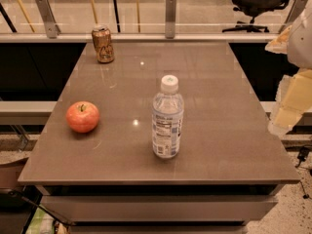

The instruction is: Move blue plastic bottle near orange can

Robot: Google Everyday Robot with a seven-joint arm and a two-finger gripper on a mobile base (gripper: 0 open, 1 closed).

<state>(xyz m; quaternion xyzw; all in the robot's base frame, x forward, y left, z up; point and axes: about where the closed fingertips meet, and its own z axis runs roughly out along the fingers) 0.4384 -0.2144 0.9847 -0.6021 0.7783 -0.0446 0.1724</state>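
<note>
The blue plastic bottle (pixel 167 118) stands upright near the middle of the grey table (pixel 219 106), with a white cap and a printed label. The orange can (pixel 103 44) stands upright at the table's far left corner, well apart from the bottle. My gripper (pixel 287 106) is at the right edge of the view, beside the table's right side and raised off it. It is well to the right of the bottle and touches nothing.
A red-orange apple (pixel 83 116) sits on the table's left side. A glass railing with metal posts (pixel 170 16) runs behind the table. A black office chair (pixel 257 4) stands beyond it at the back right.
</note>
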